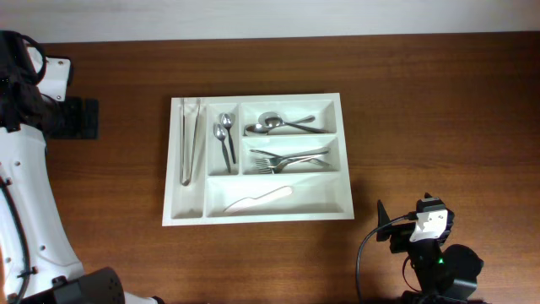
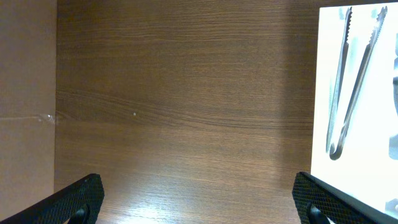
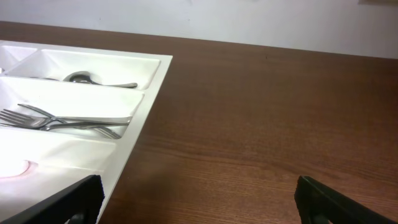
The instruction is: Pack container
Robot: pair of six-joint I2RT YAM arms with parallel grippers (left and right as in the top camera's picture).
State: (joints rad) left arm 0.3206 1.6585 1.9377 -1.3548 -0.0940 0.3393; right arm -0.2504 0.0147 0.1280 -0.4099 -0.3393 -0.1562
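Note:
The container, a large white cutlery tray [image 1: 344, 169], lies in the middle of the table. It holds metal tongs [image 1: 191, 139] in the left narrow compartment, two small spoons [image 1: 224, 135], larger spoons [image 1: 283, 124], forks [image 1: 291, 160] and a white utensil [image 1: 257, 199] in the bottom compartment. My left gripper [image 2: 198, 190] is open and empty over bare wood, left of the tray [image 2: 357, 93]; overhead it sits at the far left [image 1: 78, 118]. My right gripper [image 3: 199, 193] is open and empty, off the tray's near right corner [image 3: 146, 106]; overhead it is at the lower right [image 1: 388, 228].
The wooden table [image 1: 422, 101] surrounds the tray. The left arm's white body [image 1: 29, 186] runs down the left side. The right arm's base [image 1: 443, 266] stands at the front right. A pale wall [image 3: 280, 25] lies beyond the table's far edge.

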